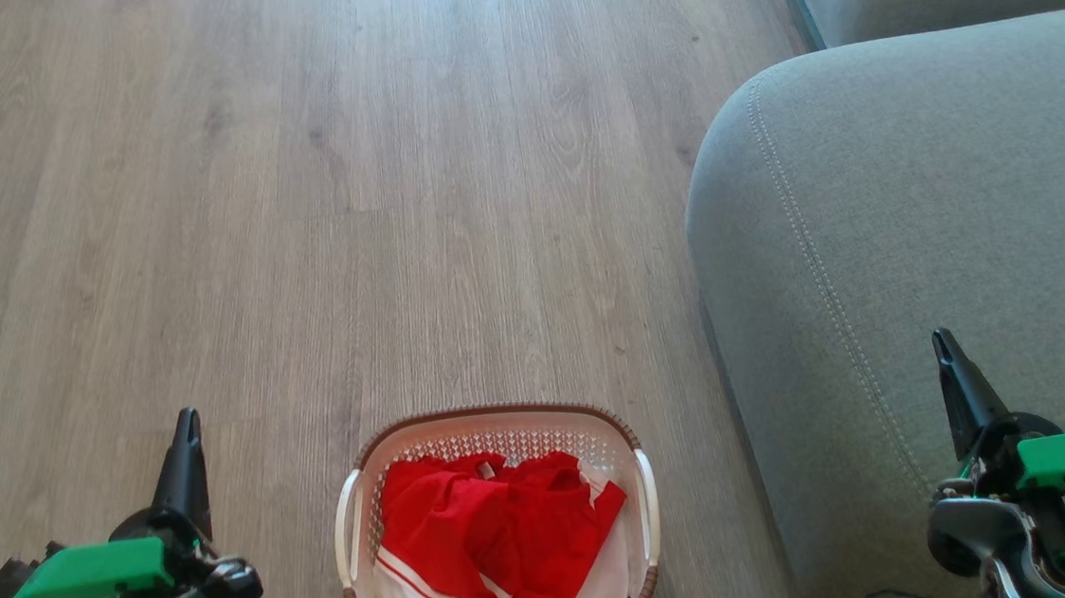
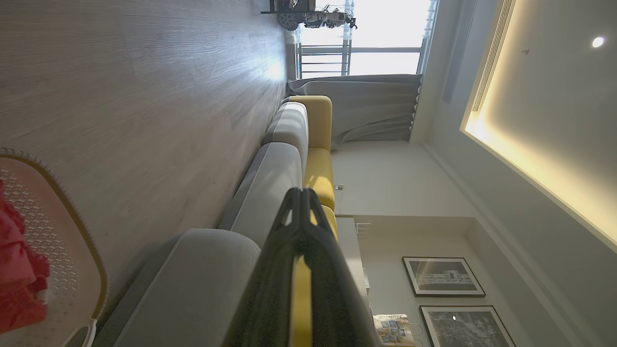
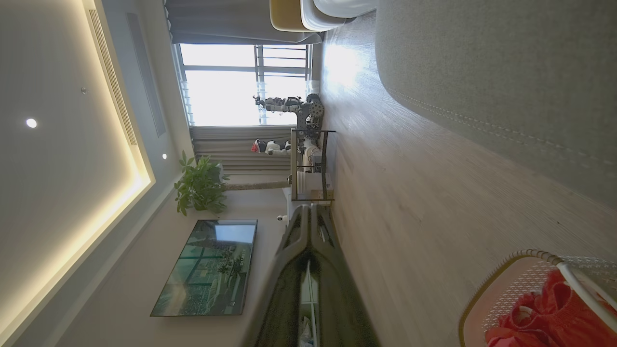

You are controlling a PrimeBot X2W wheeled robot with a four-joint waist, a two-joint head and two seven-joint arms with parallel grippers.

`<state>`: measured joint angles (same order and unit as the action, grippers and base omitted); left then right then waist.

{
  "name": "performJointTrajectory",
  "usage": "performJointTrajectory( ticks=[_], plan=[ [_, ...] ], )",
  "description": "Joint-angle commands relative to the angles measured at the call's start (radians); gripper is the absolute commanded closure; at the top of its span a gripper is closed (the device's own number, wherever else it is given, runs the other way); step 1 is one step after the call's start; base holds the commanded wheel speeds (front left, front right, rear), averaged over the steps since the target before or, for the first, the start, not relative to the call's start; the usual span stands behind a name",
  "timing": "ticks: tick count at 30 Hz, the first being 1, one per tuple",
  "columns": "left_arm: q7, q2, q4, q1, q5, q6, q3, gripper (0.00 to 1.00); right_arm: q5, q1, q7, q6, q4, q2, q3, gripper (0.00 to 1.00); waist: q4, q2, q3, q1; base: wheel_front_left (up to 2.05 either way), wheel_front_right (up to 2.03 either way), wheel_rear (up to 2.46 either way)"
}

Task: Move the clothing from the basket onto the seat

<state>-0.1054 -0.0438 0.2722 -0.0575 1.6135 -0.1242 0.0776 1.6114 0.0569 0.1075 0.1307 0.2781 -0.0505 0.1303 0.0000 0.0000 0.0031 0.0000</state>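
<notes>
Red fabric with white panels and thin stripe trim: the clothing (image 1: 499, 539) lies crumpled inside the basket (image 1: 494, 414), which stands on the wood floor (image 1: 298, 213) just beside the seat (image 1: 915, 212). None of it is on the cushion yet. Left gripper (image 1: 187, 423) hangs over the floor left of the basket, fingers pressed together, empty. Right gripper (image 1: 942, 341) is over the seat, likewise closed and empty. Cloth should be light and limp, prone to trail and snag the rim. Best hold is probably the raised fold at the heap's middle; one garment or several, hard to tell.

basket (image 1: 496, 411) open above, seat (image 1: 915, 212) rising right
</notes>
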Motion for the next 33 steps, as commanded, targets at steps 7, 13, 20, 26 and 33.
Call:
performJointTrajectory(
  ticks=[7, 13, 20, 26, 33],
  plan=[
    [-0.008, -0.006, -0.027, -0.050, -0.005, -0.007, 0.036, 1.00, -0.003, 0.051, 0.006, 0.000, -0.033, 0.000, -0.017, 1.00, 0.000, 0.0000, 0.000, 0.0000, 0.00, 0.00, 0.00],
    [-0.008, -0.006, -0.027, -0.050, -0.005, -0.007, 0.036, 1.00, -0.003, 0.051, 0.006, 0.000, -0.033, 0.000, -0.017, 1.00, 0.000, 0.0000, 0.000, 0.0000, 0.00, 0.00, 0.00],
    [-0.008, -0.006, -0.027, -0.050, -0.005, -0.007, 0.036, 1.00, -0.003, 0.051, 0.006, 0.000, -0.033, 0.000, -0.017, 1.00, 0.000, 0.0000, 0.000, 0.0000, 0.00, 0.00, 0.00],
    [-0.008, -0.006, -0.027, -0.050, -0.005, -0.007, 0.036, 1.00, -0.003, 0.051, 0.006, 0.000, -0.033, 0.000, -0.017, 1.00, 0.000, 0.0000, 0.000, 0.0000, 0.00, 0.00, 0.00],
    [-0.008, -0.006, -0.027, -0.050, -0.005, -0.007, 0.036, 1.00, -0.003, 0.051, 0.006, 0.000, -0.033, 0.000, -0.017, 1.00, 0.000, 0.0000, 0.000, 0.0000, 0.00, 0.00, 0.00]
  ],
)
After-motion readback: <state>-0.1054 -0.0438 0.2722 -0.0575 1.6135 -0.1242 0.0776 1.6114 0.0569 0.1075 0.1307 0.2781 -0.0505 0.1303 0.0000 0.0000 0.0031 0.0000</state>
